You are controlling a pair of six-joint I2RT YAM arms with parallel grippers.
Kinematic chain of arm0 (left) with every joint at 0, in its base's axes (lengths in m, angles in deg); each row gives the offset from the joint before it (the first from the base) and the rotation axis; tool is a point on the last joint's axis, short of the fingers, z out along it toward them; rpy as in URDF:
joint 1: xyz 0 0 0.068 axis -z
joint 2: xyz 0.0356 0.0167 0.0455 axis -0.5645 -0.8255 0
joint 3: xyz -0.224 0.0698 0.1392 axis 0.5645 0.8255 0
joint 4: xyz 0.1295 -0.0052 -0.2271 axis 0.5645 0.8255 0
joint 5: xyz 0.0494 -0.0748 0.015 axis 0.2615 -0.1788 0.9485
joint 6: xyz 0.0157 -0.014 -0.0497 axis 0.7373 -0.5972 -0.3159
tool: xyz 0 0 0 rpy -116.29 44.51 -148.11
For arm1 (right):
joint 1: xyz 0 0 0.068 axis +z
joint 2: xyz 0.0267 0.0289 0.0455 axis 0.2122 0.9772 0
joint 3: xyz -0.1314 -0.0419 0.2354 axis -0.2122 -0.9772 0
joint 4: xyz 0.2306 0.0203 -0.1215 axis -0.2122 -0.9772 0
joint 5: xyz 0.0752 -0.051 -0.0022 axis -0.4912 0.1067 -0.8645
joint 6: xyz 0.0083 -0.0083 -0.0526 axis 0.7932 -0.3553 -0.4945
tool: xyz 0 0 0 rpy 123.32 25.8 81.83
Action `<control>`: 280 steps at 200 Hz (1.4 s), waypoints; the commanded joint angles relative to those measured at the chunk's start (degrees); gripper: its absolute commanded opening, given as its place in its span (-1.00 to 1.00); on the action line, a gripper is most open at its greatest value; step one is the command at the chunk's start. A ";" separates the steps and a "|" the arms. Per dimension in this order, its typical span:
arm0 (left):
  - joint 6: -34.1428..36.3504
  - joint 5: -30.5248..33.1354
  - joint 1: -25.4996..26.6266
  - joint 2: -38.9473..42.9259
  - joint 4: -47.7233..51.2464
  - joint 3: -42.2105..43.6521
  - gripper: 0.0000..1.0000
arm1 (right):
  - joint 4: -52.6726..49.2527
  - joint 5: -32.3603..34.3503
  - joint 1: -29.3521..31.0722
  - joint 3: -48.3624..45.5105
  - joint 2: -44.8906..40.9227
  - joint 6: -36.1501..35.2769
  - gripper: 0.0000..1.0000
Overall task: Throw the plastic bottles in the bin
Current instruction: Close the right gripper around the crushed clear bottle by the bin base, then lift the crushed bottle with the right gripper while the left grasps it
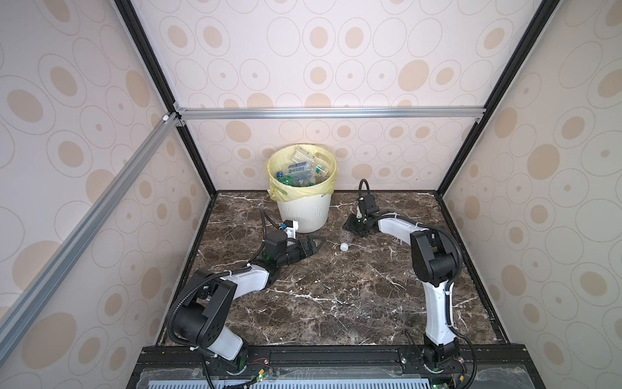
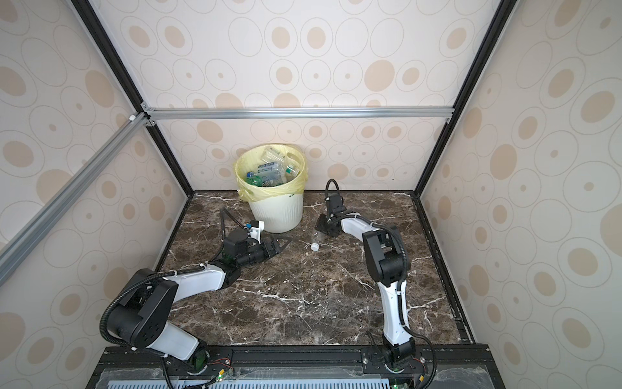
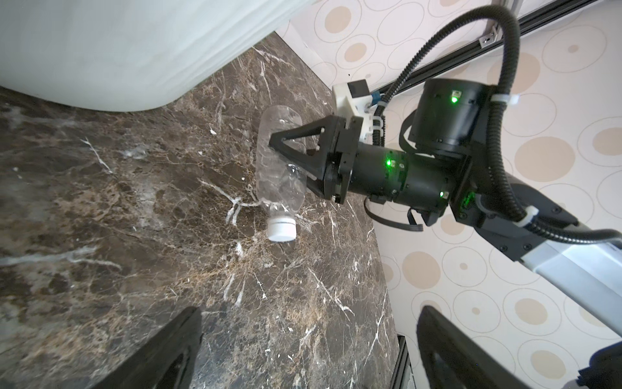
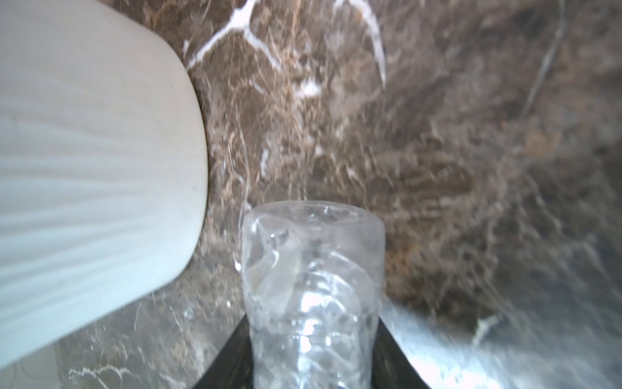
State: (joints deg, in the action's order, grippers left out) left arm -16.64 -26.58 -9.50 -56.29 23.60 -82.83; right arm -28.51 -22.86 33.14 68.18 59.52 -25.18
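Right gripper (image 3: pixel 282 155) clamps the one bottle (image 3: pixel 279 190) seen outside the bin (image 1: pixel 303 215), clear and white-capped, held just above the tabletop (image 1: pixel 336 296) toward its back edge just beside the bin, which is already heaped with bottles (image 1: pixel 299 171), so seemingly only this lift and drop remains; left gripper (image 1: pixel 315 243) sits wide open, empty.

Walls (image 1: pixel 336 50) on three sides: pale wallpaper w/ beige ovals in thin grey rings; black corner posts (image 1: pixel 146 57); aluminium rail (image 1: pixel 330 112) across back wall; second rail (image 1: pixel 84 226) slanting along left wall; bench (image 1: pixel 336 286) dark brown marble, white veins; light soft, even.
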 commanded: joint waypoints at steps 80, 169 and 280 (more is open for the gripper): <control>5.88 -0.67 3.72 -4.73 4.59 -7.70 0.98 | -1.10 -3.61 2.62 -8.83 -16.04 -0.29 -0.09; 6.09 -2.46 7.69 -9.47 2.87 -13.87 0.93 | 0.96 -4.47 4.03 -8.89 -20.25 1.92 -0.09; 3.38 -4.68 9.81 -13.74 -0.96 -15.87 0.42 | 2.59 -4.64 4.86 -7.04 -19.41 3.24 -0.09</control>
State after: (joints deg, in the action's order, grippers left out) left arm -12.27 -29.97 -0.45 -69.07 25.55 -96.30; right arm -26.47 -27.24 37.38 59.72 41.29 -22.86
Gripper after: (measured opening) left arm 0.733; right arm 0.458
